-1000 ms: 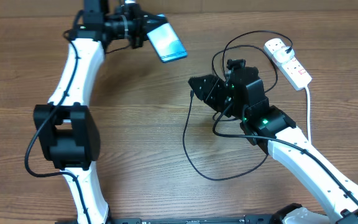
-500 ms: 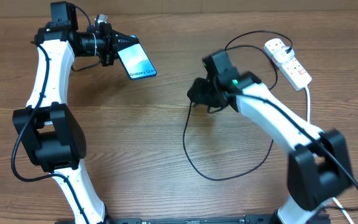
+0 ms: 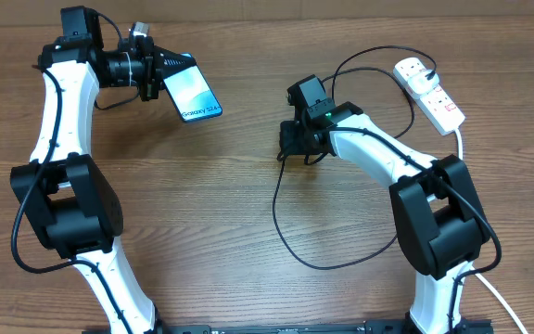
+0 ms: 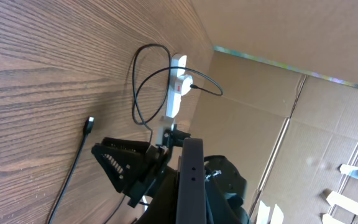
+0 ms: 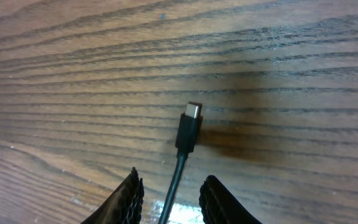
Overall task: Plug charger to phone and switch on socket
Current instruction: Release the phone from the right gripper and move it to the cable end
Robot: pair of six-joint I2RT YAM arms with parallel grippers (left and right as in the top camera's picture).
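So, not much is ticked off yet. On the left, the phone [image 3: 193,94] is clamped in the left gripper [image 3: 158,74] and held up off the table [image 3: 202,204]. Mid-table, the charger [image 3: 278,223] lies on the wood. Its connector tip [image 5: 190,124] pokes out ahead of the right gripper [image 5: 171,188], whose fingers [image 5: 129,194] are parted either side of the cable, with nothing pinched. Far right, the socket [image 3: 431,91] sits untouched. Grabbing, plugging and switching all look to be outstanding.
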